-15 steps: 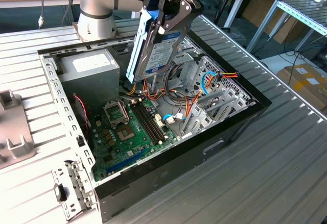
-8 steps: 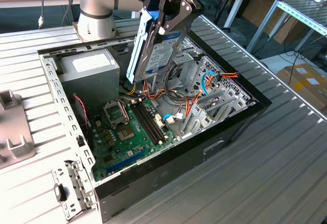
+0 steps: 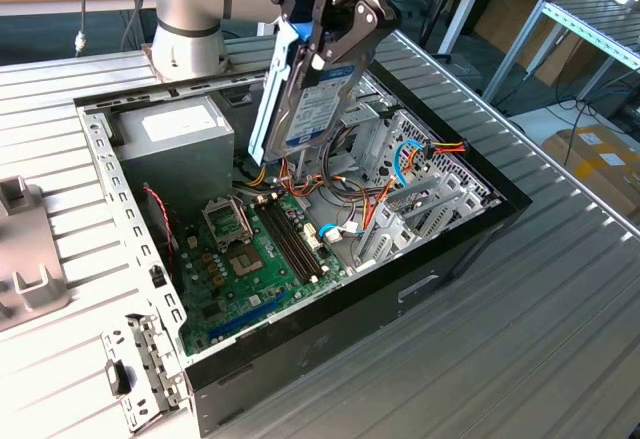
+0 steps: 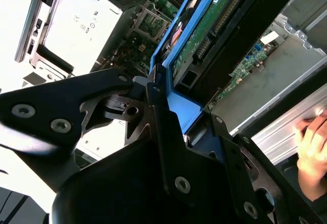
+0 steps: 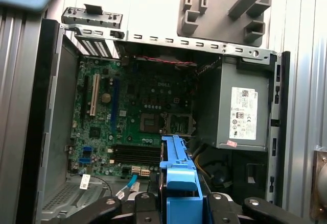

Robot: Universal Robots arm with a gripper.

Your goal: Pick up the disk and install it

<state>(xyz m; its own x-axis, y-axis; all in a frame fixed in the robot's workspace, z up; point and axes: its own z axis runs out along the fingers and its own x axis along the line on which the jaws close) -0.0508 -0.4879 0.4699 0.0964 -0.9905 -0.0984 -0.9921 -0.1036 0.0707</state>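
Hand [image 3: 322, 47]: closed on the upper end of the disk [image 3: 308, 104]; the fingers [image 4: 153, 89] clamp either side of the blue bracket [image 5: 178, 165], with no gap showing between finger and bracket in both wrist views.
Disk: held in the hand and hanging below it, steeply tilted and nearly upright, label side towards the exterior view; its lower end is in the air, apart from everything under it. In the second wrist view its green circuit-board side [image 4: 212, 22] shows, framed by the blue bracket.
Computer case [image 3: 430, 284]: open-topped, lying directly beneath the hand on the desk [image 3: 530, 349].
Motherboard [image 3: 250, 264]: on the case floor, below the disk's lower end; the memory slots [image 5: 137, 154] lie just beyond the bracket tip in the first wrist view.
Power supply [image 3: 185, 144]: grey box inside the case, below the hand and towards the exterior view's left.
Drive cage [image 3: 425, 184]: metal bays with coloured cables, below the hand and towards the exterior view's right.
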